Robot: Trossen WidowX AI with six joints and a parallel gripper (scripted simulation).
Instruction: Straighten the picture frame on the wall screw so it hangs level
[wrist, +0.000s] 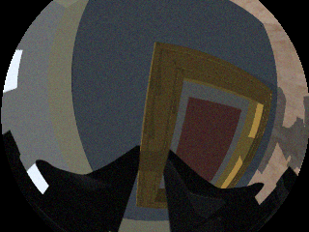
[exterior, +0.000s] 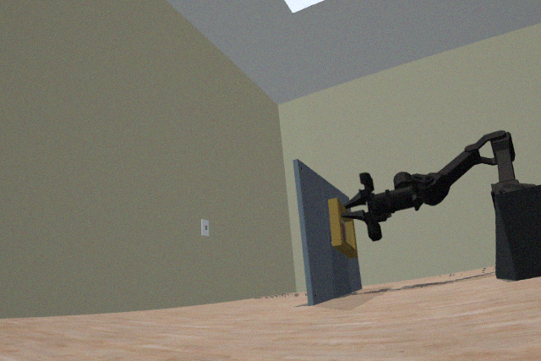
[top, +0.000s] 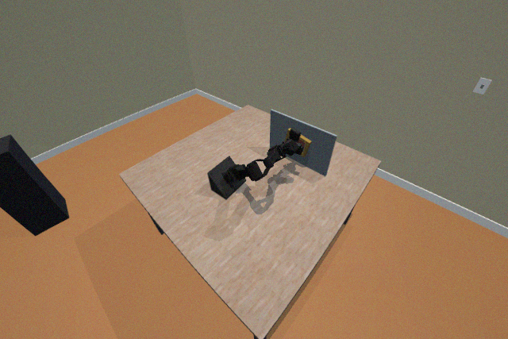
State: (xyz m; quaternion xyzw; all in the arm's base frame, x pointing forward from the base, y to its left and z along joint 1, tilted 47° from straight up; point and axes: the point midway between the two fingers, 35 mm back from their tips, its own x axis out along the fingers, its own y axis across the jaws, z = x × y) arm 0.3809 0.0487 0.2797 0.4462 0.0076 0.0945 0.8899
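The yellow picture frame point(top: 306, 147) point(exterior: 336, 221) point(wrist: 161, 97) has a red centre point(wrist: 208, 135) and is in front of the blue-grey upright board point(top: 321, 159) point(exterior: 316, 238) point(wrist: 111, 72). In the top view its top edge slopes down to the right more steeply than the board's top edge, so its right side looks lower and its left side higher. My gripper point(exterior: 344, 211) point(wrist: 153, 151) is shut on one bar of the frame, with a finger on each side of it. The screw and the notched strip are hidden behind the frame.
The board stands on the wooden table point(top: 262, 261) point(exterior: 218, 326). The arm's dark base point(top: 225, 181) point(exterior: 517, 234) stands on the table in front of the board. A large black block point(top: 28, 187) is beyond the table at the left. A socket point(top: 482, 86) point(exterior: 204, 226) is on the room wall.
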